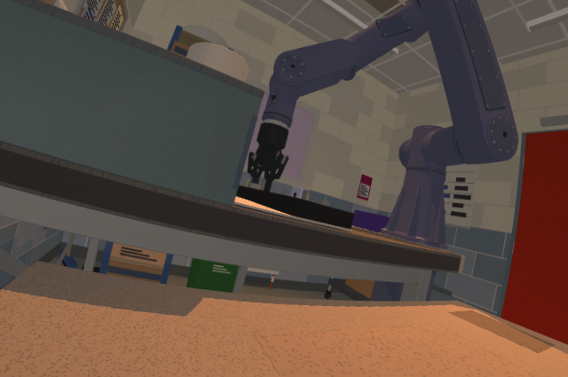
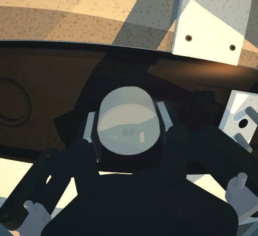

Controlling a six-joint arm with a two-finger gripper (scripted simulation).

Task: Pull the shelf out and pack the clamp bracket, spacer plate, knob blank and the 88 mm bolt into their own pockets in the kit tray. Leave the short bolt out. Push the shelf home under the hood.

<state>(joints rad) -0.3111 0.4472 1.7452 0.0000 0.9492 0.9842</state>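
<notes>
My gripper (image 1: 266, 180) (image 2: 128, 125) points down over the black kit tray (image 1: 296, 205) on the pulled-out shelf, just in front of the grey-green hood (image 1: 119, 111). Its two fingers clasp a pale grey cylinder, the knob blank (image 2: 128, 121), one on each side. The blank hangs over the dark tray floor. A round ring-shaped recess (image 2: 13, 102) lies in the tray to the left. A pale plate with a hole and pegs (image 2: 240, 120) sits in the tray to the right. A white plate with two small holes (image 2: 210, 36) lies on the shelf beyond the tray's far rim.
A purple box (image 1: 371, 220) sits on the bench between the tray and the arm's base (image 1: 420, 208). The hood stands close on the gripper's left. A red door (image 1: 541, 231) is at the far right, and crates stand under the bench.
</notes>
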